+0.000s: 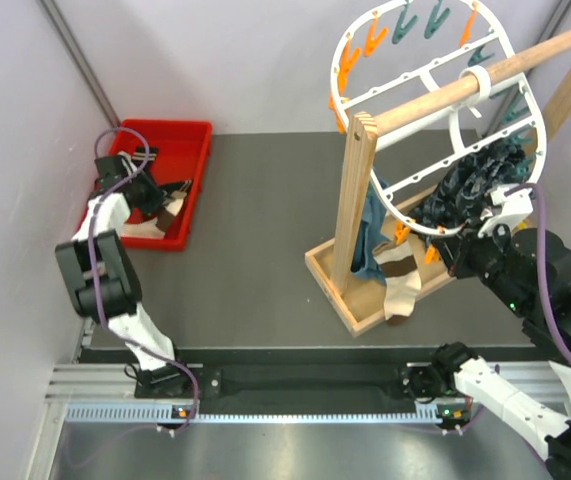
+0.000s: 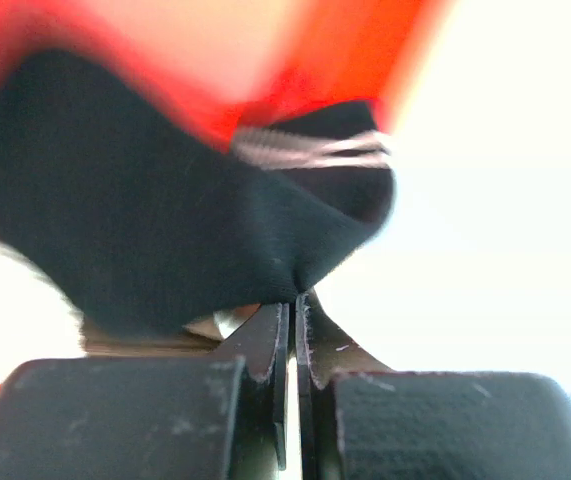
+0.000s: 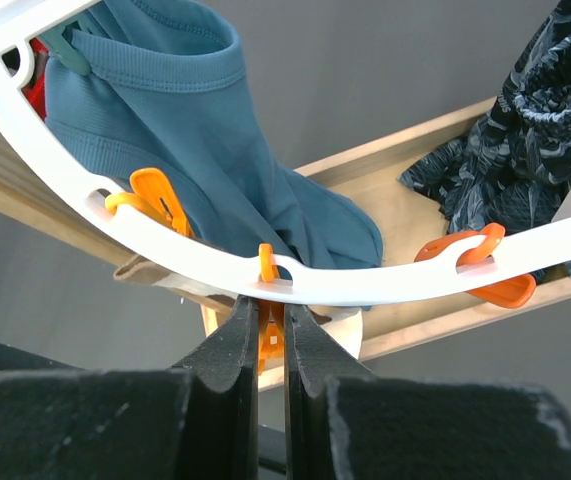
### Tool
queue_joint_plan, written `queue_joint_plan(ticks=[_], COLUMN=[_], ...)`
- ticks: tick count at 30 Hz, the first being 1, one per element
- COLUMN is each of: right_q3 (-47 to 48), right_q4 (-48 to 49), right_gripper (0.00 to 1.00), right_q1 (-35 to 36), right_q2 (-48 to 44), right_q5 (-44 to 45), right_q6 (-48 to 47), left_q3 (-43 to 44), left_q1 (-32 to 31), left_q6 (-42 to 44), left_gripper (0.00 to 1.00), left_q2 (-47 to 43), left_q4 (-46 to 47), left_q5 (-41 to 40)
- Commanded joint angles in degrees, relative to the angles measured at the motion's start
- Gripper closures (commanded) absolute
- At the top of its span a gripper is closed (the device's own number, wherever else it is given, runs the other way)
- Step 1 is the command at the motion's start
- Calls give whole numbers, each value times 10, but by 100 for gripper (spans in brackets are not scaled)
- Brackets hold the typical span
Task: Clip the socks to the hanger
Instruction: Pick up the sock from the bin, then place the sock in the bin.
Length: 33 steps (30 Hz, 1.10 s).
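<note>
In the left wrist view my left gripper [image 2: 293, 300] is shut on a fold of a black sock [image 2: 145, 220] with a white-striped cuff, over the red bin [image 2: 365, 50]. From above, that gripper [image 1: 153, 196] sits inside the bin among other socks [image 1: 150, 230]. The white oval hanger [image 1: 337, 75] hangs from a wooden pole, ringed with orange and teal pegs. My right gripper [image 3: 270, 318] is just under the hanger's lower rim [image 3: 385, 285], shut on an orange peg [image 3: 269, 338]. A brown and cream sock [image 1: 400, 285] dangles from that rim.
The wooden rack [image 1: 357, 200] stands on a tray base [image 1: 335, 290] right of centre. A teal cloth [image 3: 185, 130] and a dark patterned cloth [image 3: 525, 130] hang from the hanger beside my right gripper. The red bin [image 1: 180, 135] lies at the far left by the wall.
</note>
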Motion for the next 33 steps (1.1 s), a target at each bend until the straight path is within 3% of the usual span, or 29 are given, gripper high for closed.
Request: queue_joint_plan(ticks=[1,7,11,13,17,20,21,23,25,29,33], right_q3=[-10,-8,-7,-4,0,6,7,7,7,3,2], right_q4=[5,12,7,6,0,-2,-2,-2,-4,-6,5], right_gripper=[100,100,100,100,100,100,100,100,100,100,100], right_q1=[6,7,6,6,6,6,6,7,6,6,5], right_q2=[15,14,6,-1,-1,-8,-9,-14,-16,-16,-8], right_q5=[-20,-29,-29,-30,-34,-30,-27,-26,-24,-18,-28], right_q6=[-8,-7,-7,-6,-3,-2,-1,0,0,-1,-3], left_q3=[-73,-198,-192,-160,-94,-17,6,82,91,51,48], left_q1=[0,-1,0,0,0,13,30,47,41,43,45], left_q6=[-111,-157,-120,-106,-113,-114,-127,-177,-181,-154,-147], left_gripper=[100,100,100,100,100,100,100,100,100,100,100], left_q2=[-153,-347,-439,-426,-354,-201,-157,-48,-29,-86,-90], left_q4=[130,129,87,63,110,90,74,22,29,54,48], left_q5=[111,170,43,15,-4,-5,9,140,157,100,107])
